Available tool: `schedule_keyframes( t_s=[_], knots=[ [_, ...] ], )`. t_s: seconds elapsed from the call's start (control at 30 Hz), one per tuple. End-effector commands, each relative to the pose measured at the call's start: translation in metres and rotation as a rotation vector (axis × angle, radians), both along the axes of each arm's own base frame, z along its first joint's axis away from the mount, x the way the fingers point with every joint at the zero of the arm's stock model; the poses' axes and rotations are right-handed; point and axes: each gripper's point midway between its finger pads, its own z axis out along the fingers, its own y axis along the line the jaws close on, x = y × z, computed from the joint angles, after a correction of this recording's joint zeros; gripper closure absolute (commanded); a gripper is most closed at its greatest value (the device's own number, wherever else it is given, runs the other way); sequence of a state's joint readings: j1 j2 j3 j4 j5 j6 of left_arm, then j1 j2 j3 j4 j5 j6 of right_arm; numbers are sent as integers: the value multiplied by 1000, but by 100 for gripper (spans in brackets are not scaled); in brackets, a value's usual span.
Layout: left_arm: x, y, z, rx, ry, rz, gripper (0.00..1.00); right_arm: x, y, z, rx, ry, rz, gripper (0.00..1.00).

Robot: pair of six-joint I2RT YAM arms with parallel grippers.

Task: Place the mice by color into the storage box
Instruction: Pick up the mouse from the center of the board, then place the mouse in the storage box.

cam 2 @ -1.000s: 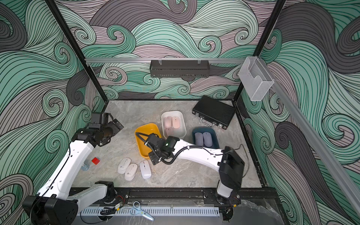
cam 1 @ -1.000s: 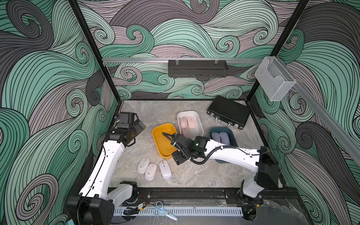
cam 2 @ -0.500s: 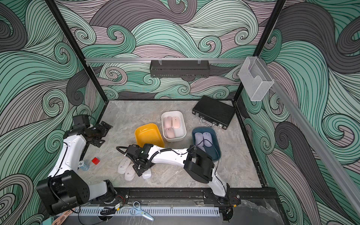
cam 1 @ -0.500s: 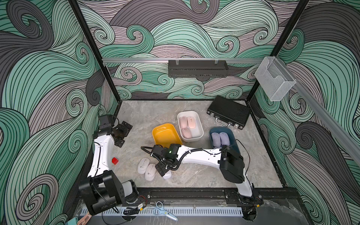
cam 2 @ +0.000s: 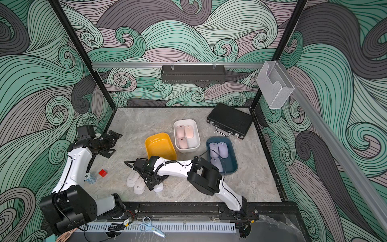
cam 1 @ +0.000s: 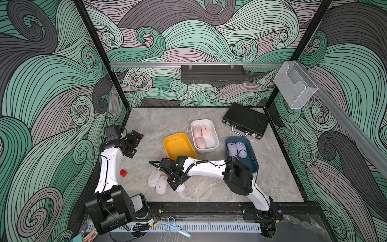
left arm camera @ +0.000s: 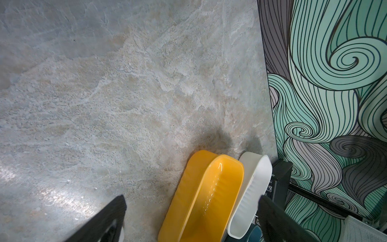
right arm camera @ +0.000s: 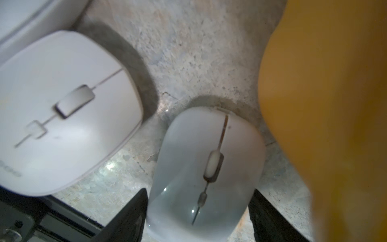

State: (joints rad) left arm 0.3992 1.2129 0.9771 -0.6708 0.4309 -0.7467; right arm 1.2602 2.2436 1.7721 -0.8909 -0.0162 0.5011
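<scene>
Right hand (right arm camera: pixel 199 189) down at the stone-patterned worktop (right arm camera: pixel 188 52), black fingers (right arm camera: pixel 129 215) close on both sides of a glossy, oval off-white mouse (right arm camera: pixel 205 163); cannot tell whether pressing it or only standing beside it. Mouse flat on the worktop, just beside the smooth rounded wall of the yellow box (right arm camera: pixel 324 104). Near it, two more off-white mice (cam 1: pixel 154 178), flatter in shape, side by side. Left hand (left arm camera: pixel 191 198) with fingers spread wide above the worktop, well apart from the mice. Three pale pink mice (cam 1: pixel 196 131) inside the white box (cam 1: pixel 210 144); three lavender mice (cam 2: pixel 213 146) inside the dark blue box (cam 2: pixel 230 165), both of round-cornered plastic.
</scene>
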Motion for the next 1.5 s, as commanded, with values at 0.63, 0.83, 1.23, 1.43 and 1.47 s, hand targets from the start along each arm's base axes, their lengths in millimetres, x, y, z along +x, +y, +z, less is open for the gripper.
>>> schedule_keyframes(
  t_s=[0.63, 0.83, 1.23, 1.43, 1.47],
  knots=[
    [4, -3, 7, -16, -63, -44, 4, -14, -29, 85, 123, -41, 53, 48],
    [6, -7, 6, -40, -78, -57, 4, 44, -37, 142, 199, -191, -10, 49],
    [8, -9, 0, -63, -67, -64, 5, 187, 10, 79, 186, -180, -98, 51],
    [7, -10, -2, -65, -64, -65, 5, 200, 20, 44, 160, -148, -105, 51],
    [8, -10, -2, -67, -65, -65, 5, 200, 22, 41, 162, -142, -102, 51]
  ],
)
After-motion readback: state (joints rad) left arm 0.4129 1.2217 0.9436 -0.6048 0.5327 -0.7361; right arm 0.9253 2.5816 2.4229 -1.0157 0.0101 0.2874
